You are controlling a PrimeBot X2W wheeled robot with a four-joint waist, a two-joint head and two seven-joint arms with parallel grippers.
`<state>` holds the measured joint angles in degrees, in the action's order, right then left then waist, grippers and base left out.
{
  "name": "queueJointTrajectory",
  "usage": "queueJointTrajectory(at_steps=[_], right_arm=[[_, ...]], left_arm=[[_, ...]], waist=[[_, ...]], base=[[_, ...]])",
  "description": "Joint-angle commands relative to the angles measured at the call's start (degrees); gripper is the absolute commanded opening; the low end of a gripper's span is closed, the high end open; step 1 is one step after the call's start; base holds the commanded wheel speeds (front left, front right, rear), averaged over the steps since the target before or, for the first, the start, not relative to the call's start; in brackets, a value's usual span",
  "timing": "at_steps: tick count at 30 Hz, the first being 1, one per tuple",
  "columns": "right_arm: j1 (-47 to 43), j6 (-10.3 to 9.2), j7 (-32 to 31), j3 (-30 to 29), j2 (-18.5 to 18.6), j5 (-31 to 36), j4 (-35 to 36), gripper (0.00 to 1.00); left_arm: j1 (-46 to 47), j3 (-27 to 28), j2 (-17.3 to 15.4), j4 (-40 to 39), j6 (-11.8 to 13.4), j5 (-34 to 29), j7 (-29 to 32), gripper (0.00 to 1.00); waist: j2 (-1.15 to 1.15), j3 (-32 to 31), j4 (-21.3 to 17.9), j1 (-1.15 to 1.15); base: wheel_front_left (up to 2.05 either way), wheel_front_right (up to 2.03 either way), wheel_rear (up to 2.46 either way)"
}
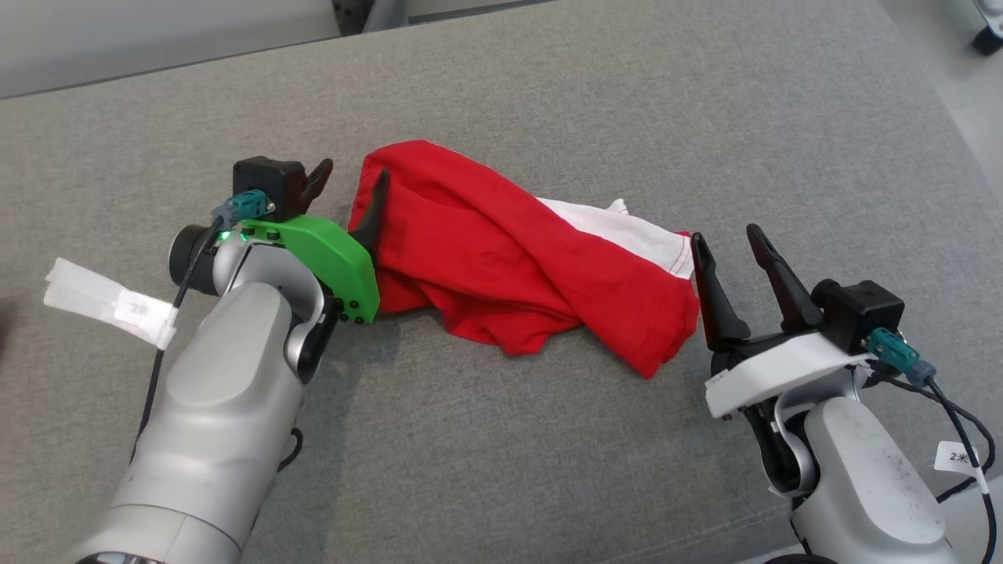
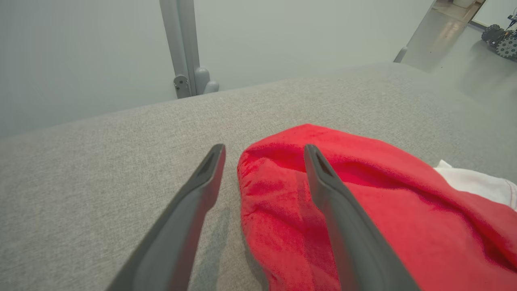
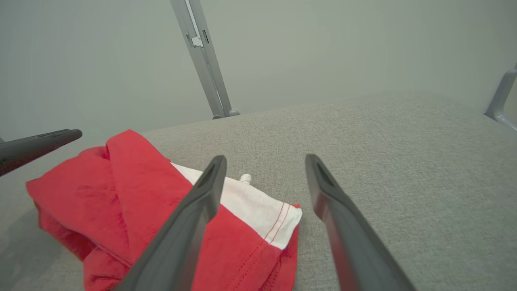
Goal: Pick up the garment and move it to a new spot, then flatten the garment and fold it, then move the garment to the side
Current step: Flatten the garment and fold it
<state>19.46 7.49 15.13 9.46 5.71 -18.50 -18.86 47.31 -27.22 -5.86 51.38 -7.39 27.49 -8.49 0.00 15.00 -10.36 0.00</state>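
Red cloth garment with a white panel point(image 1: 501, 258) lies crumpled in a long heap at the middle of the grey woven fabric surface point(image 1: 548, 439), between our two arms. Our left gripper point(image 1: 354, 169) stands spread wide at the heap's left end, one dark finger over the red cloth, the other over bare fabric, grasping nothing. Our right gripper point(image 1: 726, 233) is likewise spread and empty, just beside the right end, where the white panel shows.
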Motion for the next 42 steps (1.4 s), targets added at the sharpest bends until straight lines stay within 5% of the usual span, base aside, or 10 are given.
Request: queueJointTrajectory(at_steps=[1, 8, 9, 10, 21, 25, 30, 41, 42], right_arm=[[1.1, 0.0, 0.0, 0.1, -0.5, -0.2, -0.1, 1.0], [1.1, 0.0, 0.0, -0.4, -0.9, -0.3, -0.4, 1.0], [1.1, 0.0, 0.0, -0.5, -0.9, 0.0, -0.4, 1.0], [1.2, 0.0, 0.0, -0.7, -1.0, 0.1, -0.5, 1.0], [0.1, 0.0, 0.0, -1.7, -1.1, 0.5, -1.1, 1.0], [-1.0, 0.0, 0.0, -2.4, -1.0, 1.0, -1.3, 1.0], [-3.0, 0.0, 0.0, -3.2, -0.9, 1.3, -1.7, 1.0], [-5.4, 0.0, 0.0, -2.7, -0.6, 1.3, -2.7, 1.0], [-5.3, 0.0, 0.0, -2.5, -0.5, 1.2, -2.8, 1.0]], left_arm=[[1.8, -1.4, -1.3, 2.2, -0.1, 2.4, 1.9, 1.0], [5.4, -6.7, -2.6, 7.5, -0.1, 7.8, 7.8, 1.0], [5.5, -7.5, -2.7, 7.5, -0.1, 8.5, 7.9, 0.65], [5.5, -8.2, -2.9, 7.5, -0.1, 9.1, 7.8, 0.0], [7.8, -13.5, -4.5, 4.4, -0.2, 9.6, -6.1, 0.0], [4.1, -5.1, -6.2, -11.9, 2.6, 2.1, -6.6, 0.0], [-8.3, 3.0, -5.3, -27.1, 2.3, -6.4, -6.7, 0.0], [-30.7, 10.6, -1.8, -25.9, 0.1, -10.4, -6.7, 0.0], [-31.7, 11.4, -1.4, -24.9, 0.0, -10.3, -6.7, 0.22]], waist=[[0.0, 3.5, -3.6, 0.0], [0.0, 4.6, -3.8, 0.0], [0.0, 4.6, -3.7, 0.0], [0.0, 4.6, -3.5, 0.0], [0.0, 2.4, 0.3, 0.0], [0.0, 0.3, 3.4, 0.0], [0.0, -2.7, 6.6, 0.0], [0.0, -6.2, 10.1, 0.0], [0.0, -6.5, 10.1, 0.0]], base=[[0.0, 0.0, 0.0], [0.0, 0.0, 0.0], [0.0, 0.0, 0.0], [0.0, 0.0, 0.0], [0.0, 0.0, 0.0], [0.0, 0.0, 0.0], [0.0, 0.0, 0.0], [0.0, 0.0, 0.0], [0.0, 0.0, 0.0]])
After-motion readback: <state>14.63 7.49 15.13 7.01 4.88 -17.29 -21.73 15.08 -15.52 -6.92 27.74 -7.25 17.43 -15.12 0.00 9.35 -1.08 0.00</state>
